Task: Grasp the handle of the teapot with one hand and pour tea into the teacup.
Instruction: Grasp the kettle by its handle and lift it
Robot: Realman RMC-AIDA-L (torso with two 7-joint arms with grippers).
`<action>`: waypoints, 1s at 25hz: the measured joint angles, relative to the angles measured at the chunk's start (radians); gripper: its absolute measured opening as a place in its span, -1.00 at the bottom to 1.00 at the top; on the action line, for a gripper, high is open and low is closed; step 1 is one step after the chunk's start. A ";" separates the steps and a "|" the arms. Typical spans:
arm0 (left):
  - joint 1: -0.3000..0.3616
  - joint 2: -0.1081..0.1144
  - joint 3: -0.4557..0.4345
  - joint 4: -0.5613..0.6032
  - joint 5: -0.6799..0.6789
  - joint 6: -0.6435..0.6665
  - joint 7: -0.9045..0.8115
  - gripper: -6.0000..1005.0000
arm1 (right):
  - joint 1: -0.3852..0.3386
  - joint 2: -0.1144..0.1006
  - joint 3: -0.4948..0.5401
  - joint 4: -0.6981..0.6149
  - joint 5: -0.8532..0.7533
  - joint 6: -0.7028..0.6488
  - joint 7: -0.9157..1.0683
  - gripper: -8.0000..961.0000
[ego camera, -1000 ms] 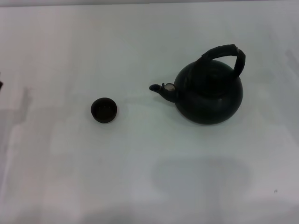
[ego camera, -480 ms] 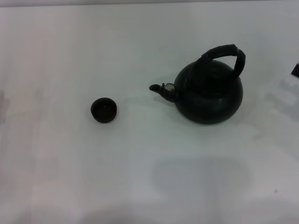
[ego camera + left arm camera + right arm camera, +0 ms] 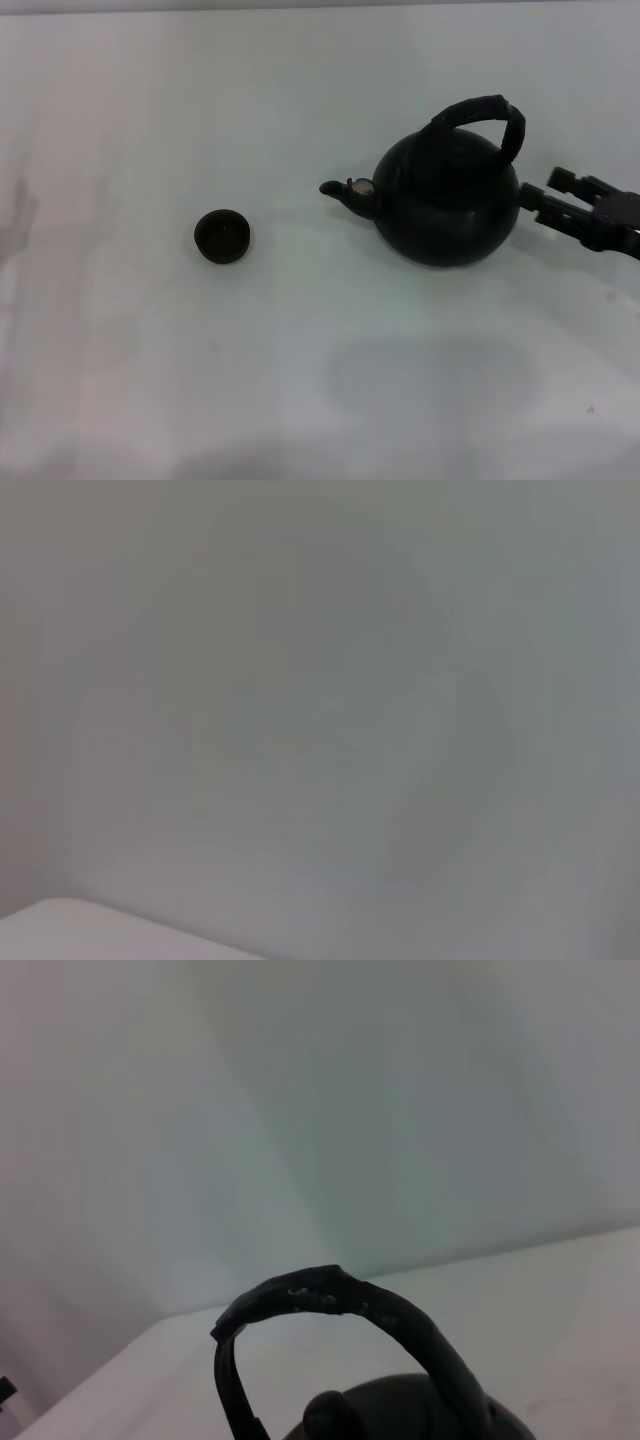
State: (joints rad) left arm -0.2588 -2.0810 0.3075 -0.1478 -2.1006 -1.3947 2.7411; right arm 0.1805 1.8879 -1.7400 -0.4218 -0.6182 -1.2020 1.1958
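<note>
The matte-black teapot (image 3: 447, 200) stands on the white table (image 3: 300, 360) at the right, its stubby spout (image 3: 345, 192) pointing left toward the teacup. Its black wrapped handle (image 3: 480, 112) arches upright over the top. The tiny dark teacup (image 3: 222, 236) sits left of centre, about a hand's width from the spout. No tea shows. My right gripper (image 3: 545, 188) reaches in from the right edge, open, its fingertips just right of the teapot's body and below the handle. The right wrist view shows the handle (image 3: 340, 1300) and the teapot's top (image 3: 335, 1420) close up. My left gripper is out of view.
The left wrist view shows only a pale wall and a corner of the table (image 3: 80, 930). A faint shadow (image 3: 430, 380) lies on the table in front of the teapot.
My right gripper has come in from the right edge and now sits beside the teapot's body. The teapot and teacup have not moved.
</note>
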 joint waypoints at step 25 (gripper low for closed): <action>0.000 -0.002 0.001 -0.009 0.001 0.004 0.000 0.72 | 0.056 0.077 0.099 -0.002 -0.003 0.121 -0.137 0.73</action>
State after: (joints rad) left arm -0.2588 -2.0832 0.3083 -0.1565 -2.1000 -1.3907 2.7411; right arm 0.2364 1.9650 -1.6408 -0.4236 -0.6213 -1.0808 1.0588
